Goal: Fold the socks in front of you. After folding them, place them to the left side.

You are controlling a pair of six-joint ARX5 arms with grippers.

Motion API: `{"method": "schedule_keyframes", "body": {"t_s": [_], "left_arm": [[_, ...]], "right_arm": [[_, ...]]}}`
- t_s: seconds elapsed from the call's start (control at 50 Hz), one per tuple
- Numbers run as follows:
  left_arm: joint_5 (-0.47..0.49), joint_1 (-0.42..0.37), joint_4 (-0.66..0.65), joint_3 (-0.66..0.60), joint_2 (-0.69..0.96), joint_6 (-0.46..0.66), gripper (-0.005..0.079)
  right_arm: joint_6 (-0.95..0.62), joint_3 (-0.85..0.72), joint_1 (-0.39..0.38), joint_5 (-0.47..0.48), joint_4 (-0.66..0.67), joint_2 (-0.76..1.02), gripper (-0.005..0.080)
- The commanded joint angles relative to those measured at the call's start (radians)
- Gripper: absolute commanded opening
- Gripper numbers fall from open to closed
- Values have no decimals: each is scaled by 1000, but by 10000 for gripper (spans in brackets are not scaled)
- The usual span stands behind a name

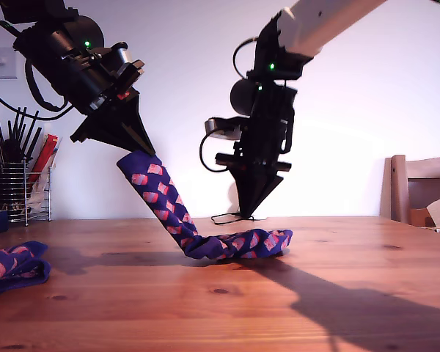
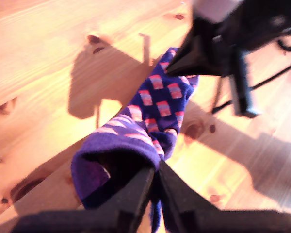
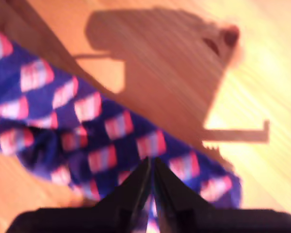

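Sock [image 1: 165,198] in hand: navy-purple knit with pink-red blocks, one end lifted off the counter [image 1: 220,308], the rest slanting down to a bunched heap lying on the wood near the middle of the exterior view. Raised end, the open cuff by the look of the first wrist view [image 2: 121,160], clamped between the closed jaws of my first gripper [image 1: 136,147], high toward the exterior view's left. Low end under my second gripper [image 1: 249,213], tips together and pointing down at the fabric [image 3: 111,141]; hovering just above it, not pinching cloth. Second sock [image 1: 15,268] lying crumpled on the counter at the exterior view's left edge, well apart from both arms, untouched.

Judged step: mid-fold on the first of the pair, cuff end raised for carrying over toward the toe end while my second gripper hovers just above that end. Folding not yet finished, placing aside not begun.

Next move likely calls for sweeping the held cuff across and down so it lands over the bunched end, with the low end anchored so the knit does not drag, then letting go only once the layers lie flat.

Further out: a wire holder of utensils [image 1: 18,176] at the exterior view's left, a chair back [image 1: 422,187] at its right.
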Motion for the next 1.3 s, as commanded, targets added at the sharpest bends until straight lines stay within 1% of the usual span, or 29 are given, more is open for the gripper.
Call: {"method": "schedule_keyframes", "body": {"t_s": [0.0, 0.06, 0.28, 0.4, 0.56, 0.8, 0.98, 1.28], "left_arm": [[-3, 0, 1, 5, 9, 0, -19], [-2, 0, 1, 5, 9, -1, -19], [-6, 0, -19, 34, 8, 0, -19], [-11, 0, -28, 48, 8, 0, -19], [-13, 0, -30, 50, 8, 0, -19], [-14, 0, -32, 50, 8, 0, -20], [-26, 0, -43, 50, 8, 3, -19], [-29, 0, -51, 50, 8, 5, -19]], "right_arm": [[-20, 6, -14, 23, -21, -9, -11], [-22, 6, -25, 53, -37, -9, -11], [-23, 6, -66, 70, -63, -9, -11], [-23, 6, -69, 67, -56, -8, -11], [-23, 5, -61, 15, -35, -4, -11], [-23, 5, -32, 15, -30, 28, -11], [-23, 2, -32, -8, -17, 33, -11], [-24, -55, -32, 1, 18, 33, -11]]}}
